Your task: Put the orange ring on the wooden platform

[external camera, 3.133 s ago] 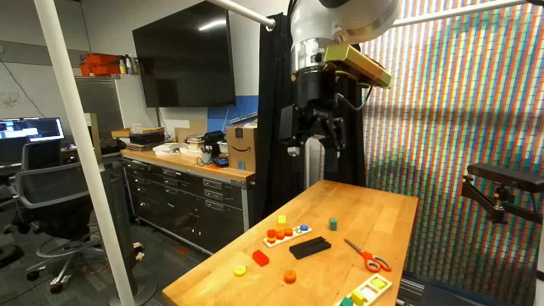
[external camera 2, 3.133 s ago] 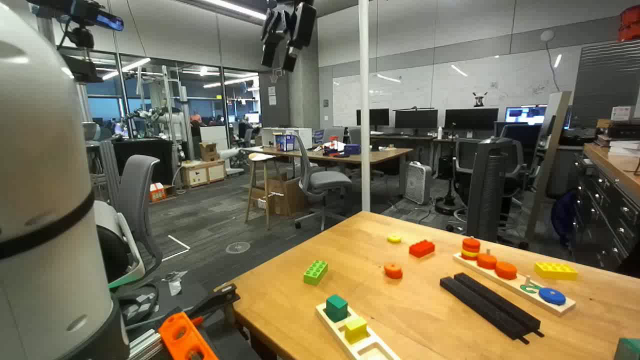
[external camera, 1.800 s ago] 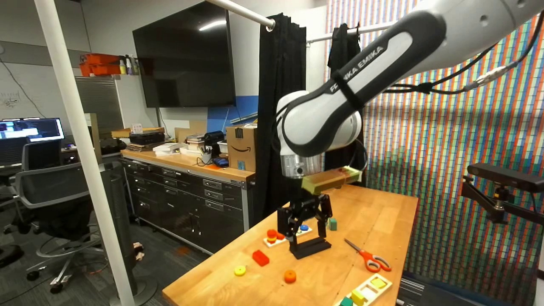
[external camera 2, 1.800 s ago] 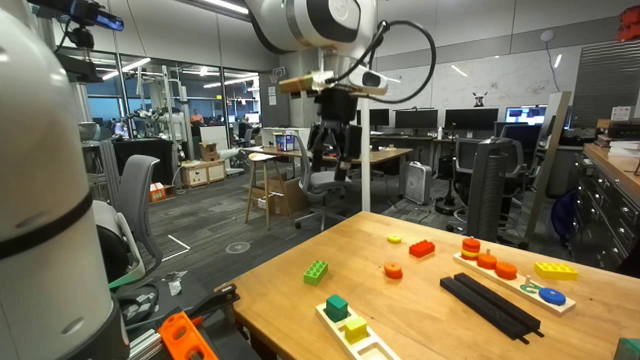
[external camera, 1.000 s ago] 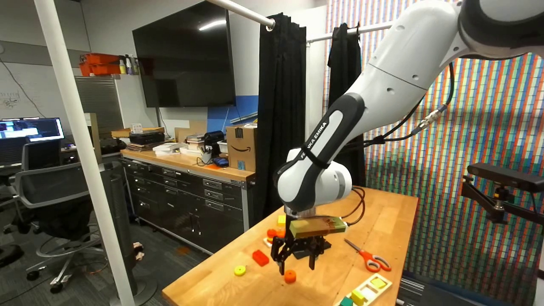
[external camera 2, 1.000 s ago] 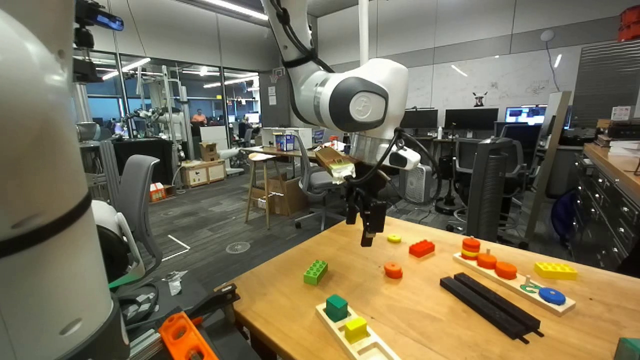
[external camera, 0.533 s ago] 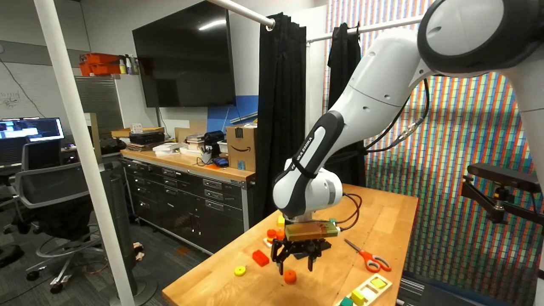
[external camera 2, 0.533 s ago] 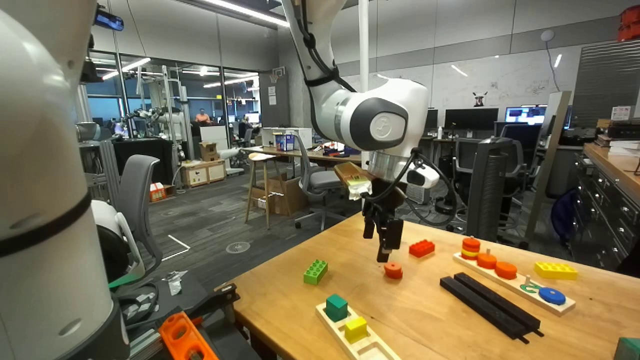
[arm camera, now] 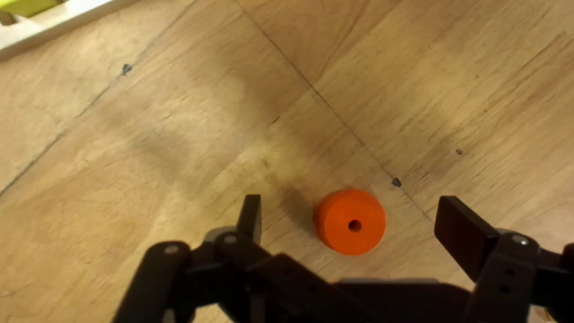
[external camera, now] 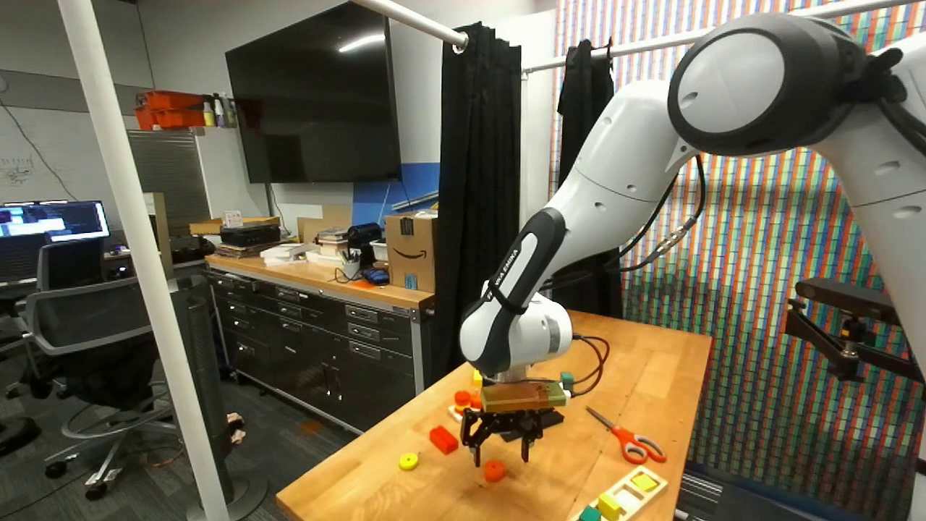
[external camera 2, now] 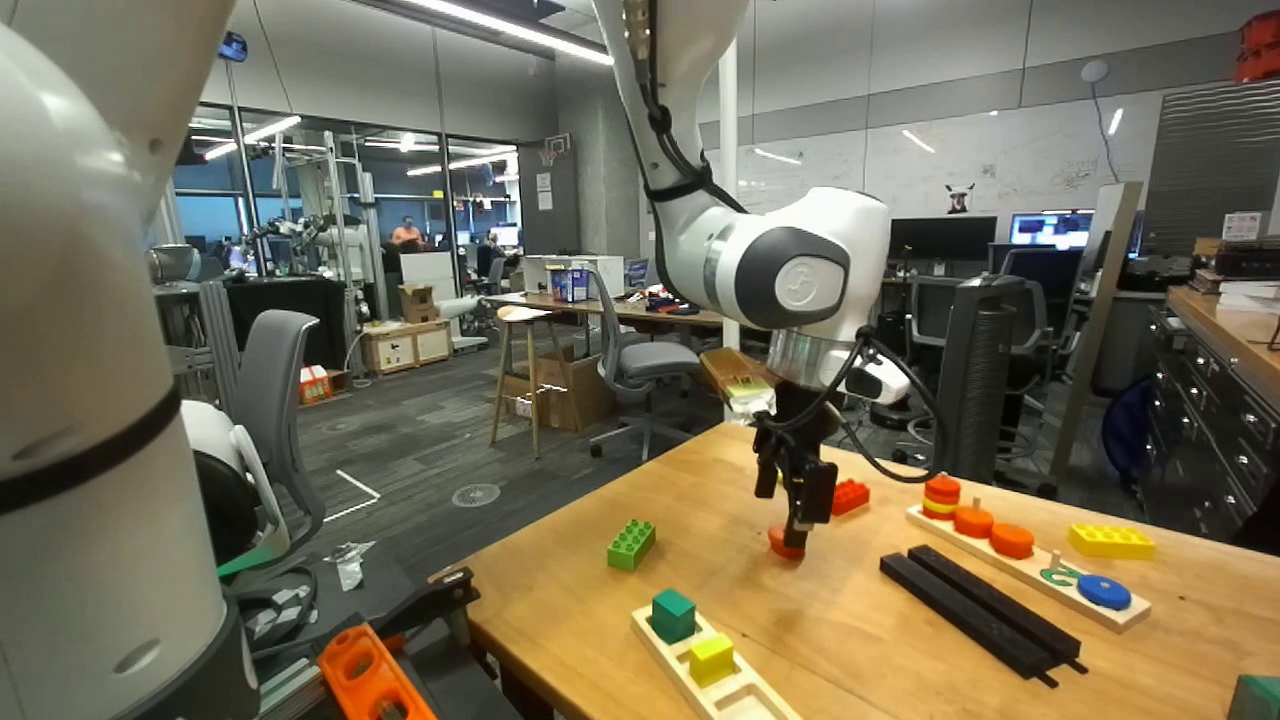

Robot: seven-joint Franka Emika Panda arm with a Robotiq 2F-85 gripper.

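The orange ring (external camera 2: 784, 546), a thick disc with a small centre hole, lies flat on the tabletop. It also shows in an exterior view (external camera: 494, 472) and in the wrist view (arm camera: 352, 237). My gripper (external camera: 500, 462) is open and empty above the ring. In the wrist view, the ring lies between the spread fingers of the gripper (arm camera: 350, 199), touching neither. The wooden platform (external camera 2: 1036, 571) is a pale strip with pegs, holding a red-yellow stack, two orange pieces and a blue disc. In an exterior view the arm hides most of the platform (external camera: 455, 413).
A flat black rectangle (external camera 2: 975, 610) lies between ring and platform. A red brick (external camera: 443, 439), a yellow ring (external camera: 409, 461) and orange-handled scissors (external camera: 634, 447) lie around. A wooden tray (external camera 2: 665, 655) with coloured cubes and a green brick (external camera 2: 631, 545) are near the table edge.
The arm has swung in from high up and lowered my open gripper over the orange ring. In the last second it moved slightly closer to it. The ring and platform have not moved.
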